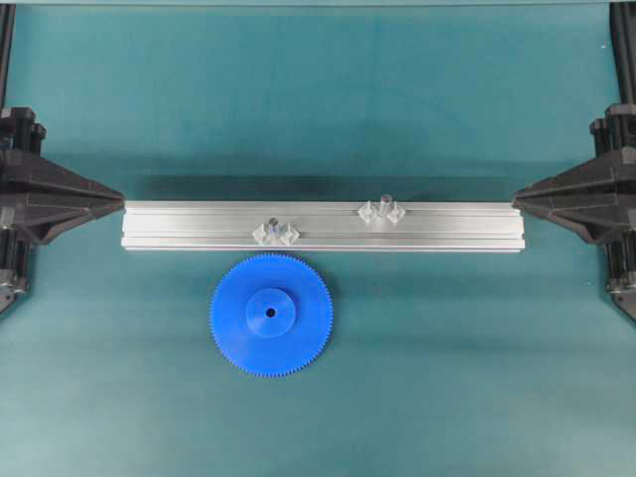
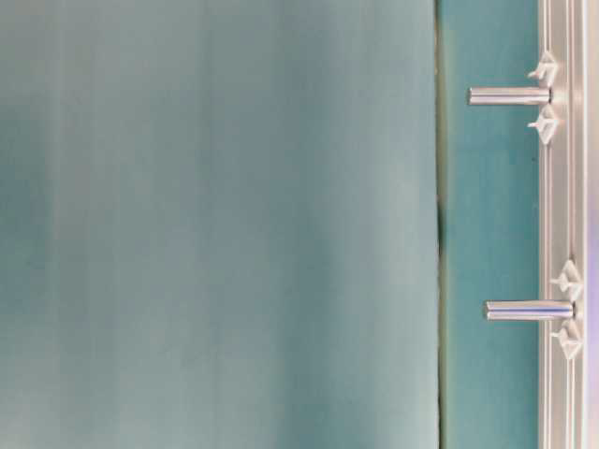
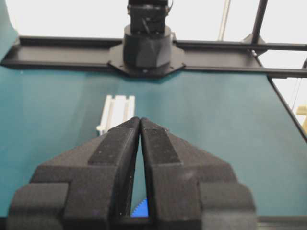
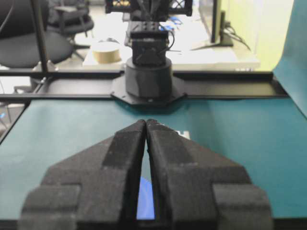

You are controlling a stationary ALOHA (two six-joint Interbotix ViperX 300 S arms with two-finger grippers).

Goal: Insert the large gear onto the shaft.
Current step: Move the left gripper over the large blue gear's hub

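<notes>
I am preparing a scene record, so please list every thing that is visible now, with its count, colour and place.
large gear: one, bright blue, flat on the mat just in front of the rail, left of centre.
shaft: one, silvery-clear, upright on the rail, right of centre.
second peg: one, silvery-clear, upright on the rail, beside the gear.
rail: one, silver aluminium, lying across the middle of the mat.
mat: one, teal, covering the table.
left gripper: one, black, fingers together, empty, at the rail's left end.
right gripper: one, black, fingers together, empty, at the rail's right end.
</notes>
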